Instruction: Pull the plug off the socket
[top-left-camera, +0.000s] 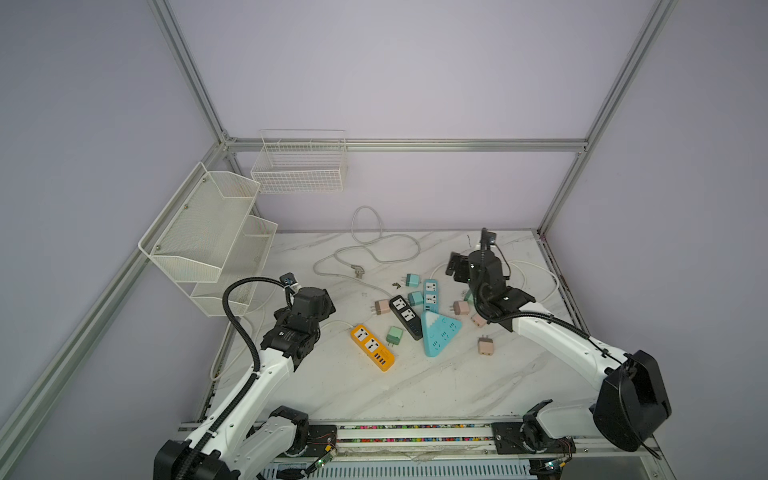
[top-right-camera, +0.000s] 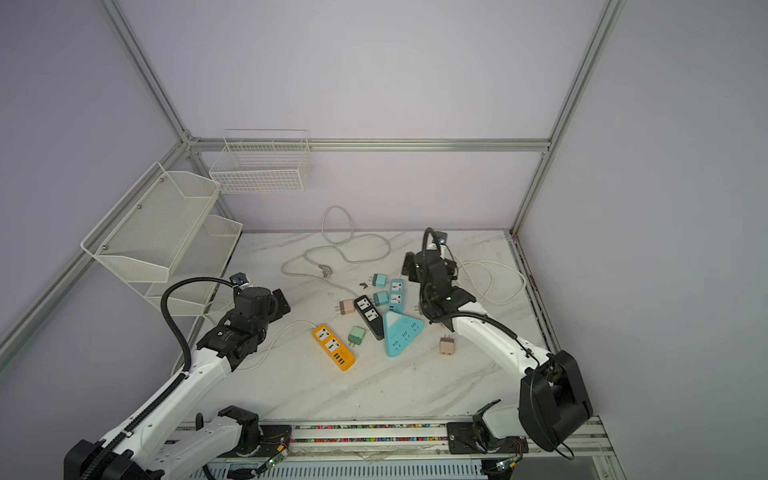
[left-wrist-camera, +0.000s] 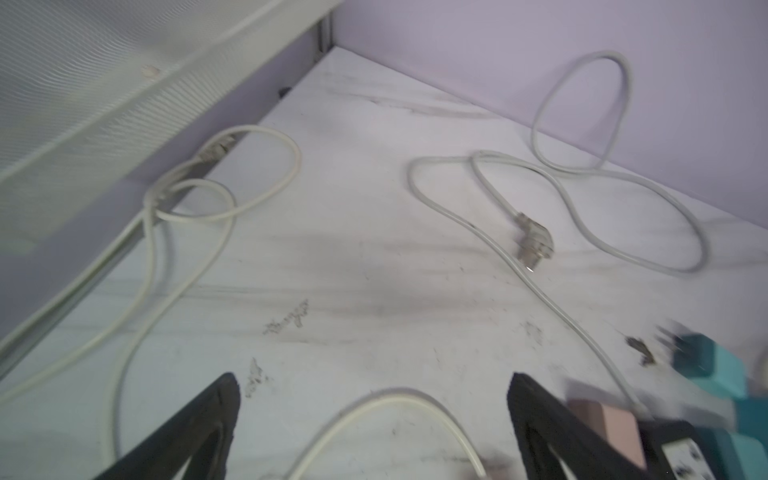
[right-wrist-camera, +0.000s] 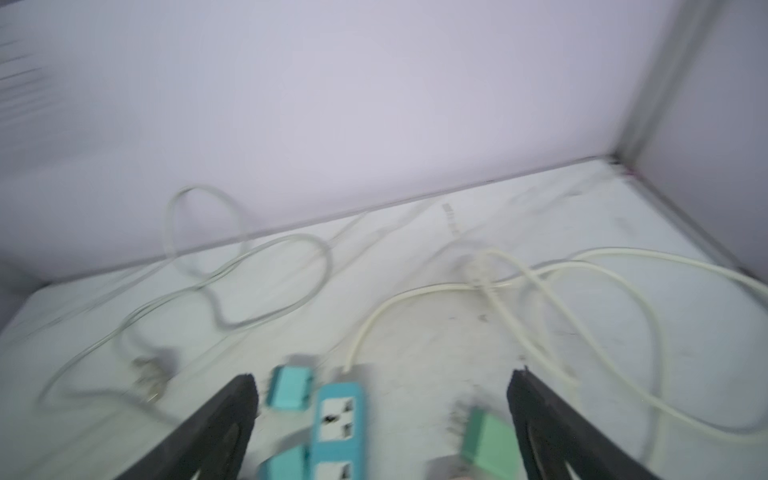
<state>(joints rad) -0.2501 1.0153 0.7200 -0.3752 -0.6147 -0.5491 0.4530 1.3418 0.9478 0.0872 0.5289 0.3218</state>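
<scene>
Several socket strips lie mid-table: orange (top-left-camera: 372, 347), black (top-left-camera: 405, 316), long blue (top-left-camera: 431, 295) and triangular blue (top-left-camera: 439, 332). Loose plugs lie around them: teal (top-left-camera: 412, 279), pink (top-left-camera: 381, 307), green (top-left-camera: 395, 334). I see no plug seated in a socket. My left gripper (top-left-camera: 328, 305) (left-wrist-camera: 376, 399) hangs open left of the strips, over a white cord (left-wrist-camera: 395, 405), holding nothing. Behind the strips my right gripper (top-left-camera: 455, 268) (right-wrist-camera: 382, 395) is open above the long blue strip (right-wrist-camera: 336, 419), with a teal plug (right-wrist-camera: 289, 388) and a green plug (right-wrist-camera: 486, 440) near its fingers.
A white mesh shelf (top-left-camera: 208, 232) and a wire basket (top-left-camera: 299, 166) hang on the left and back walls. A grey cable with its plug (top-left-camera: 359, 272) loops at the back. White cable (top-left-camera: 536, 274) coils at the right edge. Metal frame posts bound the table.
</scene>
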